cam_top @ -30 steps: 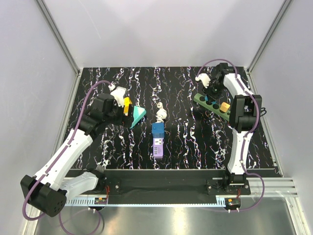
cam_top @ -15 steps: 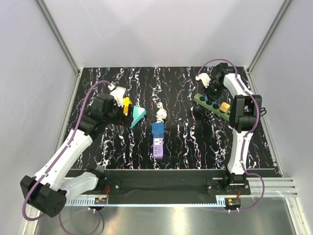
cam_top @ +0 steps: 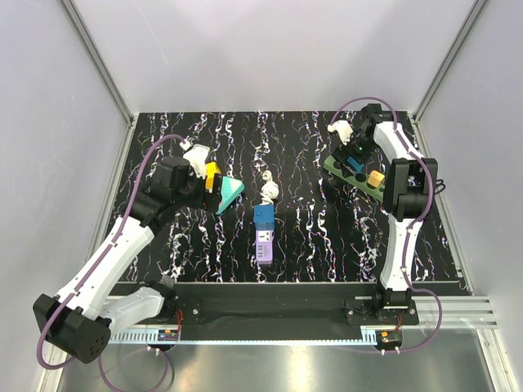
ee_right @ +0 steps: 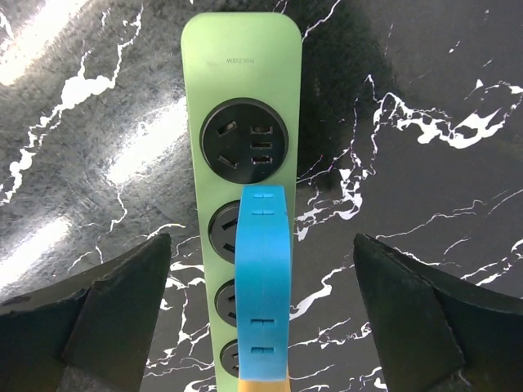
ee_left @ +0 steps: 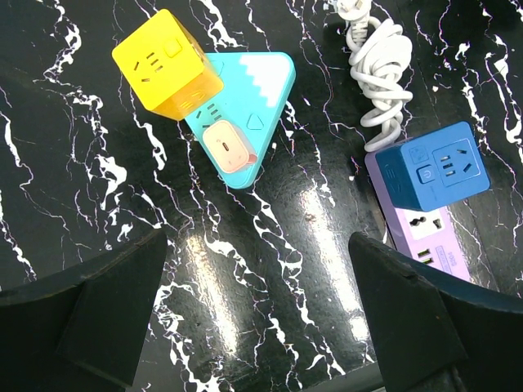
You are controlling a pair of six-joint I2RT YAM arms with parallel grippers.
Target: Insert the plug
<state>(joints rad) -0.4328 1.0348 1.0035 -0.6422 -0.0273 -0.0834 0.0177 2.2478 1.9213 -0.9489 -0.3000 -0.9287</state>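
While the right gripper [ee_right: 260,249] hangs over the far right of the black marbled table [cam_top: 310,229], its jaws stand wide. Both dark fingers [ee_right: 106,314] are clear of everything and hold nothing. Blue plastic plug [ee_right: 263,269] stands on the green plastic power strip [ee_right: 241,49], over the second round black socket from the rounded end, between the fingers but apart from both. Cannot tell if its pins are fully seated. End socket bare. Orange block [cam_top: 376,178] sits on the same strip, just past the plug. Left gripper [ee_left: 257,282] also wide, empty, hovering over the table's left half. Below it: yellow cube socket [ee_left: 167,65] touching a turquoise triangular socket [ee_left: 261,90]. White coiled cable [ee_left: 380,77] lies near a blue cube adapter [ee_left: 437,167], which sits on a lilac strip [ee_left: 429,241].
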